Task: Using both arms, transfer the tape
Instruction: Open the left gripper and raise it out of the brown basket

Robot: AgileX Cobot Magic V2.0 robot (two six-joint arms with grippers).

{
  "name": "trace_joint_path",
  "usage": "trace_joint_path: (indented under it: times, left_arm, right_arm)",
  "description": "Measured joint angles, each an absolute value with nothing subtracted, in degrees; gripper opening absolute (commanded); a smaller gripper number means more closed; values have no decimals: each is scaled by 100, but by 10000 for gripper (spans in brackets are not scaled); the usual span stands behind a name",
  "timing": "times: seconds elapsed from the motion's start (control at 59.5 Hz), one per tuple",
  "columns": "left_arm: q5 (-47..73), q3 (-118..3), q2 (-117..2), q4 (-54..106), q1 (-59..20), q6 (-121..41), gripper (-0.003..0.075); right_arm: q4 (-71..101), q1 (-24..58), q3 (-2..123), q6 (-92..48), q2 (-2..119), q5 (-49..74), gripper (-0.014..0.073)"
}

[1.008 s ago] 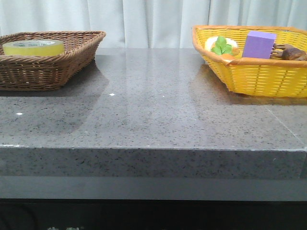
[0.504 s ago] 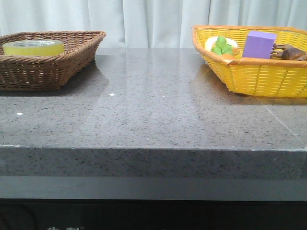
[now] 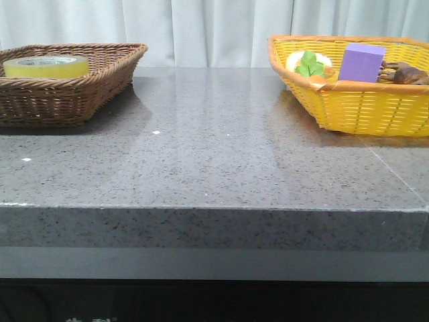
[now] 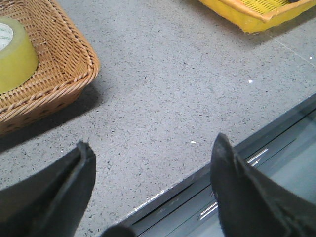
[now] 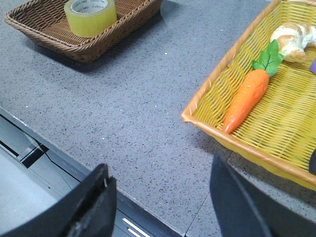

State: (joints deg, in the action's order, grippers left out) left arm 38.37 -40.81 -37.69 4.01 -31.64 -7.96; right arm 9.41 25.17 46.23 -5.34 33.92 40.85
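so the tape lies flat in the brown basket; both the left gripper and right gripper hang wide apart, empty. the left should descend squarely, straddling the roll's wall.

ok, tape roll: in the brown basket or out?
In. The tape lies flat inside the brown wicker basket, core hole facing up.

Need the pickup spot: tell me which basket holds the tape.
The brown wicker basket at the table's left holds the tape; the yellow basket holds a carrot and purple block.
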Motion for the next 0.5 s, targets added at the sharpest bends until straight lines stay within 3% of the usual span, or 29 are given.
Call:
trace_joint_path:
  times: [0.319, 0.42, 0.504]
  left_arm:
    - [3837, -4081, -3769, 401, -3164, -796, 93]
    - [3837, -4081, -3769, 401, -3164, -796, 7]
    - [3837, -4081, -3769, 401, -3164, -796, -20]
  right_arm:
    - [941, 2517, 4623, -534, 3392, 4126, -74]
    - [941, 2517, 4623, -534, 3392, 4126, -67]
    - [941, 2517, 4623, -534, 3392, 4126, -67]
